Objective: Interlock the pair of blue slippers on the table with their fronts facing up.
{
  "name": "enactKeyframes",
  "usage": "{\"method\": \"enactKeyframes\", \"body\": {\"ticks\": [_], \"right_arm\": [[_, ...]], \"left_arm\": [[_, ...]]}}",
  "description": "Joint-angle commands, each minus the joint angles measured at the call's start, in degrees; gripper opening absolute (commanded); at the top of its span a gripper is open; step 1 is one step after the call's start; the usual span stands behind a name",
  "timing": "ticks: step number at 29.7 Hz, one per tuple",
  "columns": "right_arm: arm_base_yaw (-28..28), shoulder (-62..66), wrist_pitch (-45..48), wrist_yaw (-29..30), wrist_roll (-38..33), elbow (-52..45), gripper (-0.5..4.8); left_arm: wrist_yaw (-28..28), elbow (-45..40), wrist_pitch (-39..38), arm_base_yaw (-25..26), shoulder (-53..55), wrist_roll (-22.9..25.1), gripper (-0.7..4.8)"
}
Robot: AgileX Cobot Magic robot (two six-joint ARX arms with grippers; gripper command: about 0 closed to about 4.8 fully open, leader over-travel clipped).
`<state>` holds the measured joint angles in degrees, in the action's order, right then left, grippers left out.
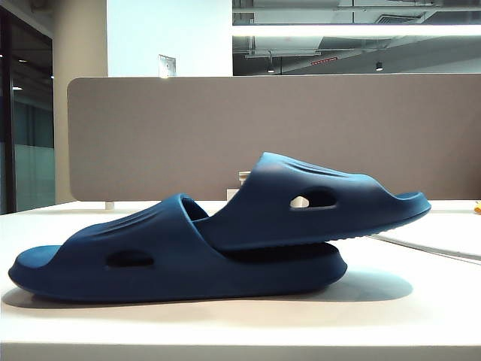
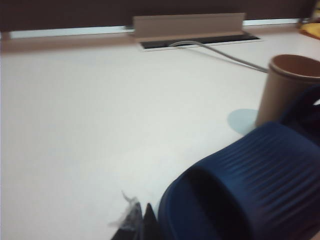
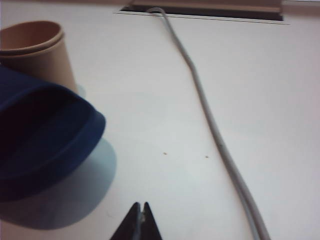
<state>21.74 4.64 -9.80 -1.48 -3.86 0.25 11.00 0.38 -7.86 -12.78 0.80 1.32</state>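
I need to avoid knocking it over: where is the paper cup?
The paper cup stands on the table just behind the interlocked slippers, beside the grey cable.

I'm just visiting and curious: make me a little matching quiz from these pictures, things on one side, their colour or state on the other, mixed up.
Things:
1. pair of blue slippers
2. paper cup
3. cable
4. right hand

Descriptions:
A. grey, trailing across the white table
B. shut, holding nothing
C. tan, standing upright behind the slippers
D. navy, one tucked into the other's strap

Pairs: 1-D, 2-C, 3-A, 4-B
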Motion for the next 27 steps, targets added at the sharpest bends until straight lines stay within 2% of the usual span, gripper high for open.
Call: {"method": "enactKeyframes", "body": {"ticks": [1,4,6,9,11,24,27], "right_arm": [[0.09,-0.02,1.20,1.29,0.24,-0.07,-0.04],[0.07,-0.02,1.05,1.42,0.26,-0.07,-0.01],[0.04,-0.02,1.05,1.42,0.26,-0.07,-0.01],[0.04,-0.04,1.05,1.42,0.26,-0.07,-0.01],[0.04,-0.04,1.05,1.42,0.26,-0.07,-0.01],[-0.11,-2.71,1.03,1.42,0.26,-0.07,-0.01],[-2.23,-4.48,1.09,1.44,0.26,-0.07,-0.01]], "left_arm": [[0.74,0.13,1.14,-0.02,-0.04,-0.59,-0.06],[0.72,0.13,1.05,-0.02,-0.04,-3.78,-0.06],[0.66,0.13,1.03,-0.02,-0.04,-3.87,-0.06],[-4.02,0.13,0.46,-0.02,-0.04,-3.85,-0.06],[-5.20,0.13,-0.24,-0.02,-0.04,-3.91,-0.06],[-5.22,0.13,-0.28,-0.02,-0.04,-3.30,-0.06],[-5.22,0.13,-0.24,0.07,-0.07,-3.30,-0.06]]}}
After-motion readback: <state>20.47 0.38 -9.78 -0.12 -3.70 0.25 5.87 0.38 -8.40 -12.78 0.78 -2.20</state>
